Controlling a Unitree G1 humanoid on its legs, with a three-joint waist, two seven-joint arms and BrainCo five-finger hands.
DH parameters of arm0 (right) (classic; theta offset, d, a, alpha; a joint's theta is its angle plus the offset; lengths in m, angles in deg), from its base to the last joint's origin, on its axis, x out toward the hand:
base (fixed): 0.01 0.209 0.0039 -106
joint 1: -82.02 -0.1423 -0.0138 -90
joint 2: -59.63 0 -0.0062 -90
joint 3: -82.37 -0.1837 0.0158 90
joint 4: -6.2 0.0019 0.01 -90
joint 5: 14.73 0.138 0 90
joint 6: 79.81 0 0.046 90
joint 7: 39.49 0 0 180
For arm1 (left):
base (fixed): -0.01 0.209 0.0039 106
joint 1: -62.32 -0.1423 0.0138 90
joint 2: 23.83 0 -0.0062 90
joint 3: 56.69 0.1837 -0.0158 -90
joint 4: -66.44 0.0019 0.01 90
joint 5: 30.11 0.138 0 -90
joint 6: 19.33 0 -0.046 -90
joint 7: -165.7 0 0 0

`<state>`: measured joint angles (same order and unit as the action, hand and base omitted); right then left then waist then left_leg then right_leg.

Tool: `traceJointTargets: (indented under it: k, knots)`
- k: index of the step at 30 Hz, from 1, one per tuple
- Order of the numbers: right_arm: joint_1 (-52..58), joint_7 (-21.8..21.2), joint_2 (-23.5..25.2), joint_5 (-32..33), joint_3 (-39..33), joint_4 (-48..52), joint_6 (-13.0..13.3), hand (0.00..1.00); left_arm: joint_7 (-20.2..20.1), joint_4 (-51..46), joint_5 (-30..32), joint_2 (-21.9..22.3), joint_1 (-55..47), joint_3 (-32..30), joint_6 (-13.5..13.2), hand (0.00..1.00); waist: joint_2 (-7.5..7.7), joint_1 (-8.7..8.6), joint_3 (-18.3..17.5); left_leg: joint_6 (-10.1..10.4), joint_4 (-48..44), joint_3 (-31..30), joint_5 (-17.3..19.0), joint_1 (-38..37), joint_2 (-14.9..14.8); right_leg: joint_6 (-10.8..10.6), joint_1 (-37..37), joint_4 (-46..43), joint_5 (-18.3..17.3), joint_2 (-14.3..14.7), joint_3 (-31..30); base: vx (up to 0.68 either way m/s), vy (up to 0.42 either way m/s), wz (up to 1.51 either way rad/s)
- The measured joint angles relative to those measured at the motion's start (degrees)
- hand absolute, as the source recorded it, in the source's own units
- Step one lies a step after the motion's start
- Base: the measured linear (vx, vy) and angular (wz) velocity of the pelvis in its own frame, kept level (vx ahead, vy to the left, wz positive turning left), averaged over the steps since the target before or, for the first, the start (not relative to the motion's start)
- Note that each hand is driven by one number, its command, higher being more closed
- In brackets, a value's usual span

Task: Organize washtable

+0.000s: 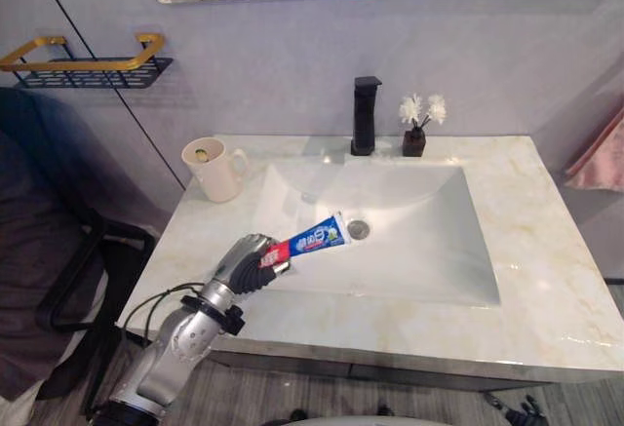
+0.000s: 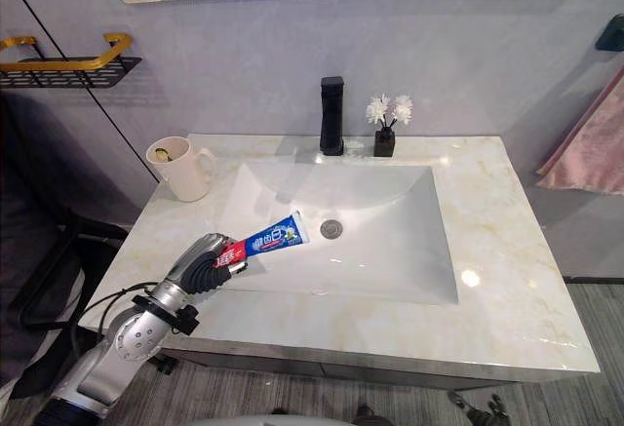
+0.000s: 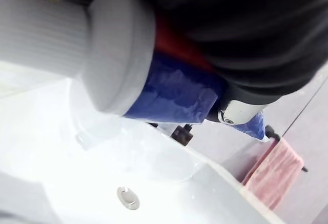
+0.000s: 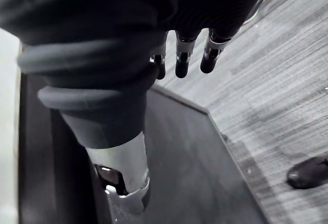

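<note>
My left hand point(image 1: 249, 263) is shut on a blue, red and white toothpaste tube point(image 1: 317, 238), held at the sink's front left rim. The tube slants up and right over the white basin point(image 1: 409, 251). In the left wrist view its white cap point(image 3: 110, 55) and blue body point(image 3: 177, 93) sit close under the dark hand cover. A cream mug point(image 1: 214, 168) stands on the marble countertop point(image 1: 546, 251) at the back left. My right hand point(image 4: 177, 60) hangs with relaxed fingers above a grey floor.
A black faucet point(image 1: 365, 114) stands behind the basin, with a small dark vase of white flowers point(image 1: 417, 126) beside it. A gold and black wall shelf point(image 1: 88, 63) hangs at the left. A pink towel point(image 1: 600, 158) hangs at the right. The drain point(image 1: 359, 229) lies mid-basin.
</note>
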<state>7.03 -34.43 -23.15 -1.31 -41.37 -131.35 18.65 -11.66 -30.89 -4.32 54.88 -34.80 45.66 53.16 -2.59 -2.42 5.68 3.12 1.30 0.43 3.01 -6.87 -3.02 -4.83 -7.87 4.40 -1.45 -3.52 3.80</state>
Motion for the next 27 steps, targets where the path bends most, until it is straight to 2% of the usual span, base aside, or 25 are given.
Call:
traceJointTargets:
  k: [2,4,6,7,8,12,13,14,15,16,18,19,22,23,25,27]
  knots:
    - [0.1,1.5,1.2,1.0,-5.8,3.8,0.0,0.00,0.3,-2.0,-0.5,3.9,-1.1,-0.4,0.8,1.00,0.61,0.04,-0.1,-0.1,-0.9,1.2,0.9,0.0,-0.1,0.0,0.2,0.0,0.0,0.0,-1.2,-0.03,0.019,-0.30]
    - [0.1,3.2,1.9,1.9,-9.3,7.7,-0.1,0.00,0.6,-3.1,-0.6,5.6,-1.1,-0.4,1.0,1.00,1.02,-0.09,-0.2,-0.1,-1.4,1.6,1.4,0.0,-0.1,0.0,0.3,-0.1,0.0,0.0,-1.7,-0.01,0.013,-0.19]
    - [0.1,5.6,2.4,2.0,-11.7,14.6,-0.2,0.00,1.3,-4.3,-2.0,7.3,-1.1,-0.5,1.1,1.00,1.14,-0.20,-0.5,-0.3,-1.6,2.3,1.5,0.0,-0.1,-0.1,0.6,-0.2,0.0,0.0,-2.4,0.00,0.014,-0.17]
    - [0.1,7.4,2.7,1.9,-12.8,19.8,-0.2,0.00,1.5,-4.8,-2.9,8.3,-1.1,-0.8,1.1,1.00,1.71,-0.41,-0.5,-0.4,-1.7,2.7,1.7,0.1,-0.1,-0.1,0.9,-0.4,0.0,0.0,-2.8,0.00,0.011,-0.18]
    - [-0.2,9.0,2.9,1.7,-13.8,26.8,-0.2,0.00,1.7,-5.7,-2.9,9.5,-1.1,-1.3,1.4,1.00,1.62,-0.45,-0.7,-0.5,-1.8,3.2,1.8,0.1,-0.1,-0.1,1.1,-0.5,0.0,0.0,-3.2,0.00,0.011,-0.17]
    - [-0.9,13.4,3.0,-0.8,-16.8,40.5,-0.1,0.00,3.1,-6.3,-3.0,11.8,-1.3,-3.1,1.5,1.00,2.25,-0.52,-0.6,-0.4,-2.4,4.3,2.5,0.0,0.0,-0.2,1.3,-0.5,0.1,0.2,-4.4,0.00,0.012,-0.17]
    - [-2.5,14.1,2.7,-0.9,-17.3,45.9,0.4,0.00,3.6,-6.3,-3.0,11.9,-1.3,-4.1,1.5,1.00,2.40,-1.06,-0.7,-0.4,-2.6,4.5,2.6,0.0,0.0,-0.3,1.3,-0.5,0.2,0.2,-4.7,-0.01,0.001,-0.12]
    - [-4.4,13.7,1.5,-0.8,-16.8,49.8,2.2,0.00,3.8,-6.3,-3.1,11.9,-1.2,-5.0,1.5,1.00,2.61,-1.56,-0.7,-0.5,-2.9,4.7,2.9,0.0,0.0,-0.3,1.3,-0.5,0.2,0.3,-5.1,-0.02,0.000,-0.13]
    - [-5.3,13.5,0.7,-0.7,-16.5,51.1,2.9,0.00,3.8,-6.3,-3.1,11.9,-1.2,-5.2,1.5,1.00,2.66,-1.61,-0.7,-0.5,-3.3,4.8,3.1,0.0,0.0,-0.3,1.3,-0.6,0.3,0.3,-5.3,-0.03,0.003,-0.17]
    - [-7.1,12.9,-1.9,-0.2,-14.7,54.2,4.9,0.00,3.8,-6.3,-3.2,11.9,-1.2,-5.4,1.5,1.00,2.64,-1.51,-0.8,-0.5,-4.1,5.1,3.6,0.1,-0.1,-0.3,1.3,-0.6,0.4,0.4,-5.7,-0.03,0.003,-0.14]
    - [-9.4,10.3,-5.3,2.1,-10.6,58.1,7.4,0.00,3.6,-6.3,-3.7,11.9,-1.2,-5.5,1.5,1.00,2.94,-1.46,-0.7,-0.5,-4.3,5.1,3.8,0.2,-0.1,-0.4,1.3,-0.5,0.4,0.4,-5.8,-0.04,-0.001,-0.07]
    - [-11.7,7.1,-7.9,6.1,-6.9,60.7,9.5,0.00,3.6,-6.3,-4.6,11.9,-1.2,-5.5,1.5,1.00,3.20,-1.46,-0.8,-0.5,-4.3,5.1,3.8,0.2,-0.1,-0.5,1.3,-0.5,0.5,0.3,-5.8,-0.03,-0.005,-0.01]
    - [-17.7,0.3,-12.0,15.9,3.7,64.5,13.2,0.00,3.5,-6.4,-6.4,11.8,-0.3,-5.2,1.5,1.00,3.47,-0.90,-0.9,-0.5,-4.6,4.7,3.8,0.6,0.0,-0.5,1.4,-0.5,0.5,0.3,-5.4,-0.02,-0.009,0.06]
    - [-20.4,-2.3,-12.9,19.8,8.9,66.1,13.8,0.00,3.5,-6.8,-7.5,11.9,0.4,-5.0,1.5,1.00,3.46,-0.19,-0.9,-0.5,-4.9,4.4,3.8,0.9,0.0,-0.5,1.4,-0.5,0.5,0.3,-5.2,-0.02,-0.016,0.13]
    - [-24.1,-5.3,-13.2,23.5,18.3,67.0,13.7,0.00,3.7,-7.8,-9.1,11.8,1.9,-4.0,1.5,1.00,3.44,0.67,-0.9,-0.5,-5.3,3.2,3.8,1.4,0.1,-0.5,1.1,-0.5,0.5,0.2,-3.8,-0.02,-0.024,0.28]
    - [-26.2,-6.4,-13.1,25.5,24.8,66.8,13.4,0.00,3.8,-8.6,-9.5,11.8,3.0,-2.9,1.4,1.00,3.38,1.62,-1.0,-0.6,-5.5,2.6,3.7,1.7,0.2,-0.5,1.1,-0.6,0.5,0.1,-3.0,-0.01,-0.019,0.23]
